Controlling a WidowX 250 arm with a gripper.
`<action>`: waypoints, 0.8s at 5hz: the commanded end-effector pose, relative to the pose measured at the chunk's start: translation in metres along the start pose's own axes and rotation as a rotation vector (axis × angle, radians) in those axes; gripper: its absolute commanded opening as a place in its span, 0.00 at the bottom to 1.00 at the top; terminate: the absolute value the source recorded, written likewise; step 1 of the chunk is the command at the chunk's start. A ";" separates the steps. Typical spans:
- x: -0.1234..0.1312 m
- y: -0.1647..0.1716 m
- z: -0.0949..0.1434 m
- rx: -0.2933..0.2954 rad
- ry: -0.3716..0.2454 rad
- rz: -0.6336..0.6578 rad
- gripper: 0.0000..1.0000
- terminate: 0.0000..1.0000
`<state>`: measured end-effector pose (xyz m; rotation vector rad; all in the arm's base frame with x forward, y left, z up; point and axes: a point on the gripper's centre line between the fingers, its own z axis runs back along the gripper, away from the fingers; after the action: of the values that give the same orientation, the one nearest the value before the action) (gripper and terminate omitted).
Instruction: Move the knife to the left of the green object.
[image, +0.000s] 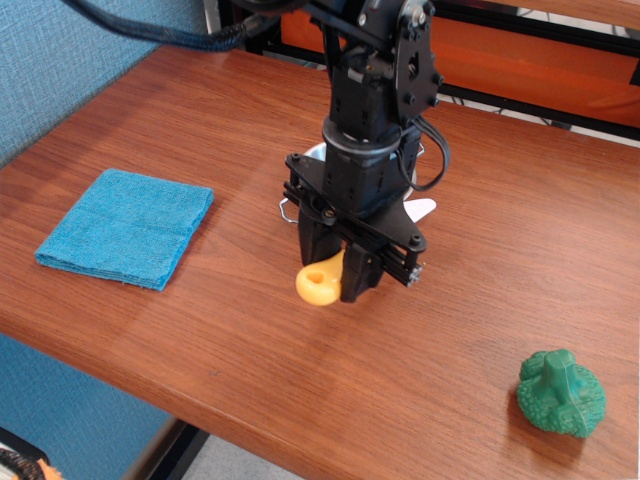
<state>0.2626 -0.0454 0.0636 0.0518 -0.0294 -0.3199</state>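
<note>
My black gripper hangs over the middle of the wooden table, shut on the knife. The knife's yellow-orange handle with its end hole sticks out below the fingers, and a bit of pale blade tip shows to the right of the arm. The knife is held above the table surface. The green object, a dark-green lumpy toy vegetable, sits near the front right edge of the table, well to the right of the gripper.
A folded blue-teal cloth lies at the left. A steel bowl with wire handles stands behind the arm, mostly hidden. The table's front edge runs diagonally below. An orange-and-black frame spans the back.
</note>
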 end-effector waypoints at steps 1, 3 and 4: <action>-0.001 -0.024 -0.014 0.007 0.000 -0.033 0.00 0.00; 0.004 -0.038 -0.052 -0.009 0.009 0.052 0.00 0.00; 0.003 -0.038 -0.054 -0.029 0.010 0.067 0.00 0.00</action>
<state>0.2603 -0.0951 0.0045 0.0219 -0.0088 -0.2514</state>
